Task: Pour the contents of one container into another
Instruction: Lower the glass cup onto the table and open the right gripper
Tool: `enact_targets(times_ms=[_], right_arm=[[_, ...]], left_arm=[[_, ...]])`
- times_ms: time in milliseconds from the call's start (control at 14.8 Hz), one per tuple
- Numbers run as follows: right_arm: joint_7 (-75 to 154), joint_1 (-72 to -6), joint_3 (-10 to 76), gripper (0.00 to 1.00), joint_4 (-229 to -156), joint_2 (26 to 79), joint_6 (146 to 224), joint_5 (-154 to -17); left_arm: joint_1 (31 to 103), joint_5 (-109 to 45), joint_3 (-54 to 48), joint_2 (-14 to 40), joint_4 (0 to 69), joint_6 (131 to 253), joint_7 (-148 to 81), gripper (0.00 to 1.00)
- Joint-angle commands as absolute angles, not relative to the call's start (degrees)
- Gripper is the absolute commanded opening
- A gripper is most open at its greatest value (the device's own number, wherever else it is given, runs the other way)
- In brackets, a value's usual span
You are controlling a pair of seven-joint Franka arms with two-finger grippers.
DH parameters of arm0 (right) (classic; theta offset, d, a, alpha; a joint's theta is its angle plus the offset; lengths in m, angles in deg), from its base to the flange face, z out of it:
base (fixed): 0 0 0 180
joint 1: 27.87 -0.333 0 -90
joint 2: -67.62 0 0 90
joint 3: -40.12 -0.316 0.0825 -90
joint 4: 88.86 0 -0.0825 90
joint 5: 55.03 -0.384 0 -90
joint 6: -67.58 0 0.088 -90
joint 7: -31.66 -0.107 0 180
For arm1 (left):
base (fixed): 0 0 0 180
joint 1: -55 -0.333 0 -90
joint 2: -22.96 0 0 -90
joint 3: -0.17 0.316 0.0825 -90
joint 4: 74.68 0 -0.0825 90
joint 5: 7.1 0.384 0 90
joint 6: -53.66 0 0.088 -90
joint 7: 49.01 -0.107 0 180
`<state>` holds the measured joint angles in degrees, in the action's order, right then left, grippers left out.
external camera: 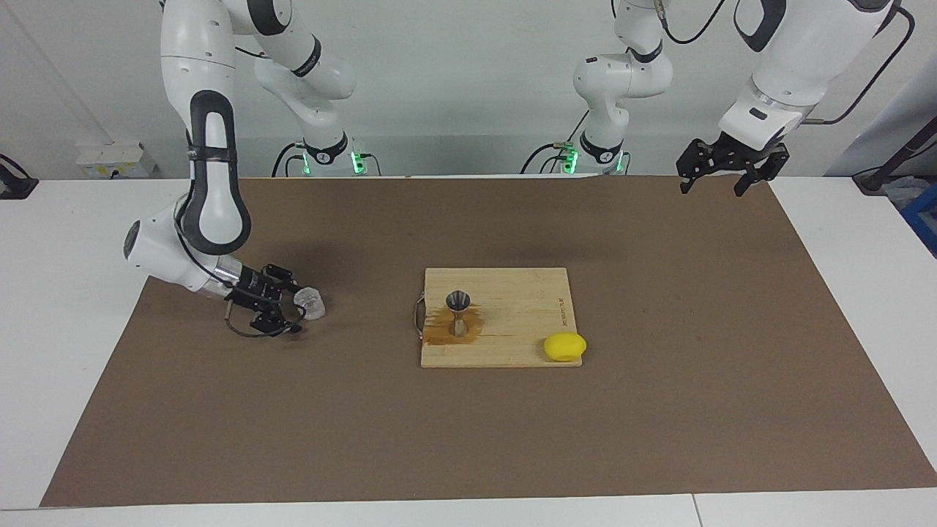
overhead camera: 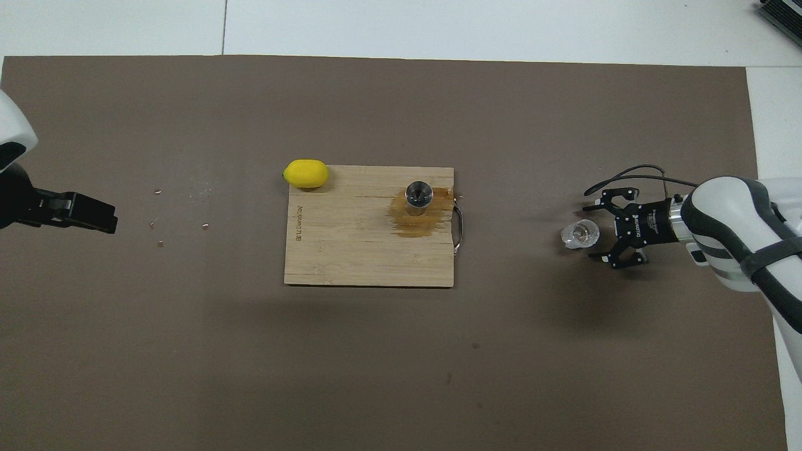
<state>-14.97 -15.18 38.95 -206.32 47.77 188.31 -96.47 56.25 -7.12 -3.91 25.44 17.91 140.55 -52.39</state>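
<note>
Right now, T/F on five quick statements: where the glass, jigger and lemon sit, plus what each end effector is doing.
1. The jigger stands upright on the cutting board. True.
2. The glass tumbler is on the cutting board beside the jigger. False: it sits on the brown mat toward the right arm's end, at the right end effector.
3. The lemon lies at a board corner, toward the left arm's end. True.
4. The board is dry. False: a brown wet stain surrounds the jigger's base.
5. The left end effector is holding the jigger. False: it hangs open and empty over the mat's edge, waiting.
</note>
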Motion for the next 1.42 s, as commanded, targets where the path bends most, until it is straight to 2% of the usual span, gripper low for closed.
enact_targets(times_ms=[0,270,405,675,810,1012,1350], right_arm=[[-9.85,-13.72,38.53,1.0,-207.78,51.0,189.14,-91.19],[-8.42,-13.81,38.45,1.0,-207.78,55.31,188.35,-81.78],[-6.15,-14.42,38.18,1.0,-207.6,57.24,187.3,-72.92],[10.87,-16.71,38.01,1.0,-206.37,59.71,181.06,-68.48],[17.48,-19.33,38.09,1.0,-205.24,59.98,180.88,-67.35],[17.86,-25.74,37.92,1.0,-203.83,61.38,179.56,-57.34],[16.29,-30.24,37.57,1.0,-201.18,64.98,174.73,-56.97]], left_arm=[[55.53,-7.45,-4.49,26.56,18.48,139.79,-51.91,1.0],[55.53,-7.45,-4.49,26.56,18.48,139.79,-51.91,1.0],[55.53,-7.45,-4.49,26.56,18.48,139.79,-51.91,1.0],[55.53,-7.45,-4.49,26.56,18.48,139.79,-51.91,1.0],[55.53,-7.45,-4.49,26.56,18.48,139.79,-51.91,1.0],[55.53,-7.45,-4.49,26.56,18.48,139.7,-51.91,1.0],[55.53,-7.45,-4.49,26.56,18.48,139.7,-51.91,1.0]])
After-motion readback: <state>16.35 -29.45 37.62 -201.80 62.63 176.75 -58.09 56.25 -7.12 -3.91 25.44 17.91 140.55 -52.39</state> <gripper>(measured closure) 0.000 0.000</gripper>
